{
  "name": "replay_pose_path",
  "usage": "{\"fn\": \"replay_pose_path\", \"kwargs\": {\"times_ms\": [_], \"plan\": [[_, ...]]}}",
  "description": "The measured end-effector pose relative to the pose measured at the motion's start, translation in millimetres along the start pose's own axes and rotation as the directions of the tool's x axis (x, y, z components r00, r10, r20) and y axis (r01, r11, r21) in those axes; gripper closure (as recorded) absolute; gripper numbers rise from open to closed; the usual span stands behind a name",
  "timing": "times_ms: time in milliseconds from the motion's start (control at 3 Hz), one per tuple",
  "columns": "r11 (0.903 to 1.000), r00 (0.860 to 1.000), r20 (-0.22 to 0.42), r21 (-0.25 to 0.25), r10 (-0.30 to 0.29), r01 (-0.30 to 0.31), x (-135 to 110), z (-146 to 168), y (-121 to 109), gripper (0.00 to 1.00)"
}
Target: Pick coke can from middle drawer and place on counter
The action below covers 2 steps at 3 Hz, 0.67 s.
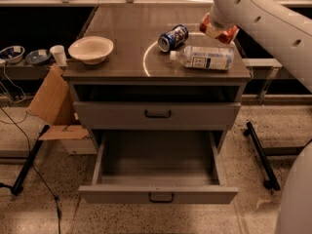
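Observation:
The red coke can (218,31) hangs tilted at the end of my white arm (263,18), just above the back right part of the counter (122,38). My gripper (220,29) is shut on the can; the arm hides most of it. The middle drawer (158,195) is pulled open and its inside is empty. The thin white circle line (146,57) on the counter lies to the left of the can.
A blue-and-white can (173,37) lies on its side and a clear plastic bottle (204,58) lies in front of the gripper. A white bowl (91,48) sits at the counter's left. A cardboard box (51,101) leans by the cabinet's left side.

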<state>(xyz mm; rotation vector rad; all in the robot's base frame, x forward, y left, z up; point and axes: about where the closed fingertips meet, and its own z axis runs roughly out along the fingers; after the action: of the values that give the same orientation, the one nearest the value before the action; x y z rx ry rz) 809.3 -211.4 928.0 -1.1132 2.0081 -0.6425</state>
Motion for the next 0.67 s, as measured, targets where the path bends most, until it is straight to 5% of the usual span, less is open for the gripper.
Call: {"fn": "replay_pose_path", "kwargs": {"times_ms": [667], "plan": [[0.9991, 0.998, 0.043, -0.022, -0.034, 0.035, 4.1, 14.8, 6.0, 1.00]]}}
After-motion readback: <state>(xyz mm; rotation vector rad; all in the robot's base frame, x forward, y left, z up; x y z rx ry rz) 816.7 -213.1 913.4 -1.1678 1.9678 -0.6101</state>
